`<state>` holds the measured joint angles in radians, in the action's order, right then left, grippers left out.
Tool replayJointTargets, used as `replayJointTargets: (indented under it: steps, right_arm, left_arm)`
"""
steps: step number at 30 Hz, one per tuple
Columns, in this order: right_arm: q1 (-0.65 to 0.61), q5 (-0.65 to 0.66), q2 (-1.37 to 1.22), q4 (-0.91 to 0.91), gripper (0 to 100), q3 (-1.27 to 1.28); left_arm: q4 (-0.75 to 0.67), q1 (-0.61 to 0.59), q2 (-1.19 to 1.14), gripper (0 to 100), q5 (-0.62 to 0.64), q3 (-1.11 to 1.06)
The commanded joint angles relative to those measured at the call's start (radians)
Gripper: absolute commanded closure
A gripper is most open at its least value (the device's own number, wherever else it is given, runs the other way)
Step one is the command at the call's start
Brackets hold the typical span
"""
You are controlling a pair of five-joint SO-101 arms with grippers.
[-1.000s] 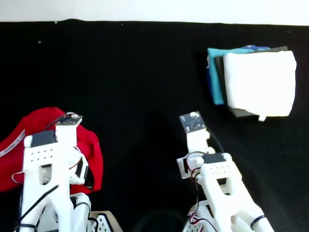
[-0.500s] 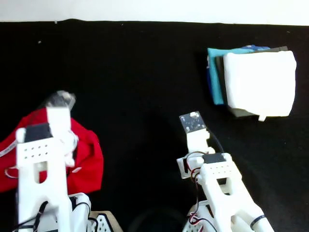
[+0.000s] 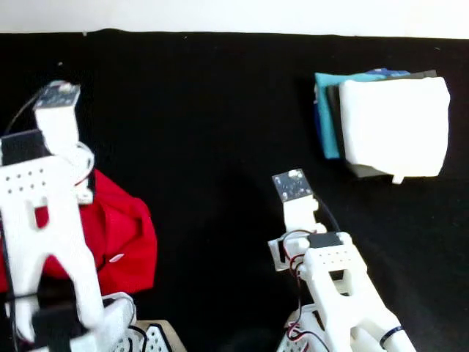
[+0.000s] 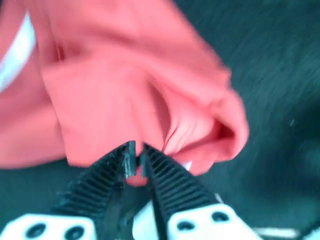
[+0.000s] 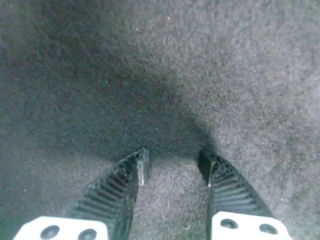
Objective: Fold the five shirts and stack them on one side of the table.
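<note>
Item 1, left gripper (image 4: pixel 135 161): jaws drawn narrow, above the red cloth, with nothing between the very tips. Item 2, red shirt (image 4: pixel 130 95): unfolded and bunched, its bulk lying just beyond and to 1 side of those tips, with a rolled opening off to the other side; in the high view it sits rumpled (image 3: pixel 121 235) under the raised arm. Item 3, right gripper (image 5: pixel 172 167): jaws standing moderately apart, nothing between them, bare black table cover (image 5: pixel 165 65) ahead. Item 4, stack of folded shirts (image 3: pixel 392 125): white on top, with teal, blue and dark edges showing beneath; well apart from both sets of jaws. Hazards, as judged: with a shallow bite, the cloth could slip free under its own weight if lifted or dragged. Held at 1 point only, the shirt would likely hang twisted and not spread flat. Creases now present could be locked into the fold. The stack's uneven edges suggest a careless placement might shift it.
</note>
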<state>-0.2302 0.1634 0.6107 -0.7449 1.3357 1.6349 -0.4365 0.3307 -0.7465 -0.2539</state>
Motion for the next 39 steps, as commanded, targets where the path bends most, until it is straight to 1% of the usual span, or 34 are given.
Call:
replayJointTargets:
  steps: [1,2,7,10,12,16,20,25,27,29,30,32,33,35,39]
  right_arm:
    - [0.008,0.011,-0.010,0.018,78.9,0.015]
    - [0.008,0.011,-0.010,0.018,78.9,0.015]
    - [0.008,0.012,-0.010,0.018,78.9,0.015]
    - [0.008,0.012,-0.010,0.018,78.9,0.015]
    - [0.008,0.012,-0.010,0.018,78.9,0.015]
    - [0.008,0.012,-0.010,0.018,78.9,0.015]
    - [0.008,0.012,-0.010,0.018,78.9,0.015]
    - [0.008,0.012,-0.010,0.018,78.9,0.015]
    - [0.008,0.012,-0.010,0.018,78.9,0.015]
    - [0.008,0.012,-0.010,0.018,78.9,0.015]
    - [0.008,0.012,-0.010,0.018,78.9,0.015]
    - [0.008,0.012,-0.010,0.018,78.9,0.015]
    - [0.008,0.012,-0.010,0.018,78.9,0.015]
    - [0.008,0.012,-0.010,0.018,78.9,0.015]
    - [0.008,0.012,-0.010,0.018,78.9,0.015]
  left_arm:
    - [0.055,-0.150,-0.102,82,0.000,0.005]
    - [0.063,-0.194,-0.130,81,-0.021,0.005]
    - [0.071,-0.389,-0.219,81,-0.173,0.005]
    - [0.063,-0.472,-0.255,80,-0.252,0.005]
    - [0.046,-0.496,-0.288,80,-0.276,0.005]
    - [-0.041,-0.498,-0.387,81,-0.267,0.002]
    - [-0.133,-0.444,-0.510,81,-0.161,0.005]
    - [-0.241,-0.337,-0.642,81,-0.110,0.005]
    - [-0.261,-0.288,-0.668,84,-0.110,0.007]
    - [-0.252,-0.232,-0.662,94,-0.107,0.028]
    - [-0.252,-0.205,-0.654,99,-0.083,0.047]
    - [-0.252,-0.157,-0.631,98,-0.006,0.104]
    - [-0.252,-0.133,-0.618,99,0.023,0.134]
    - [-0.249,-0.082,-0.585,99,0.061,0.205]
    - [-0.196,0.039,-0.533,99,0.144,0.384]
